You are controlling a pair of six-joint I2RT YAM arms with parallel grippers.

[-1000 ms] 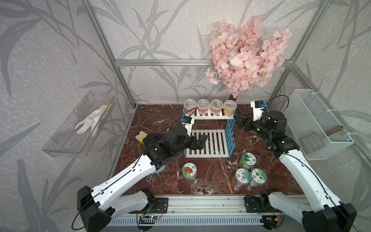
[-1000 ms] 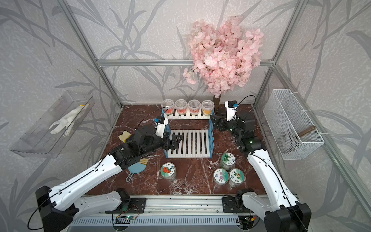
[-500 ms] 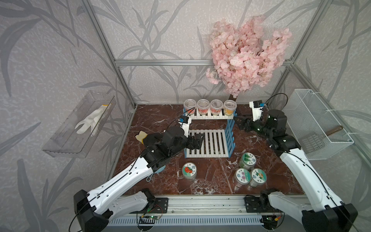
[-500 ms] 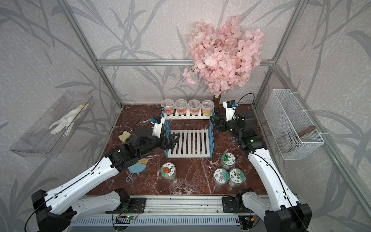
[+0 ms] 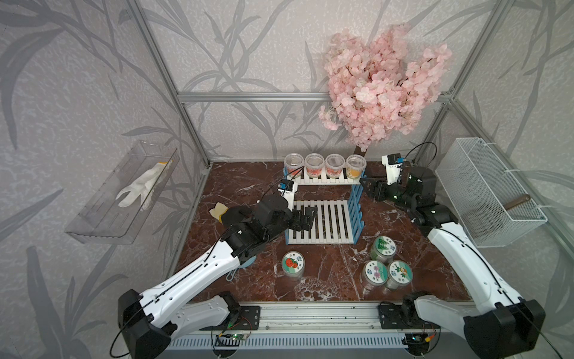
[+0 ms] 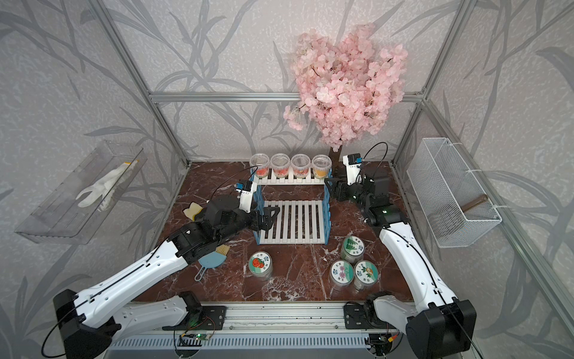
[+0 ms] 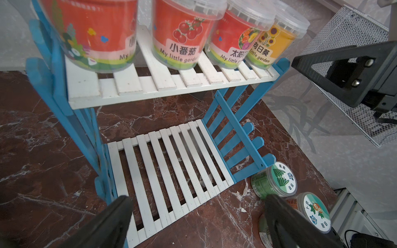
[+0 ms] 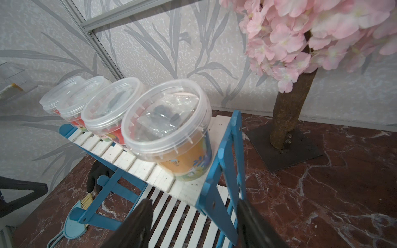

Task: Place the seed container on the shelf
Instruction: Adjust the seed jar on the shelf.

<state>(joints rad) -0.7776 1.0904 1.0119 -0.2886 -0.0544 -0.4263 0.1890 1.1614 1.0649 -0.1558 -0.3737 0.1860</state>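
Little changes: our right gripper (image 5: pixel 366 186) edges up to the shelf (image 5: pixel 335 222), jaws apart astride its right frame. The left gripper (image 5: pixel 306 219) hovers spread, empty. The strawberry-lidded seed container (image 5: pixel 293 263) waits ungrasped on the near table (image 5: pixel 248 186).

Top views: high at the front, looking down on everything. Wrist cams: close, aimed past own fingers (image 7: pixel 103 223); both catch shelf (image 8: pixel 141 169) upper board.

Glossy marble tabletop (image 5: pixel 242 183), painted wooden shelf (image 5: pixel 320 240), clear plastic tubs (image 5: pixel 355 161).
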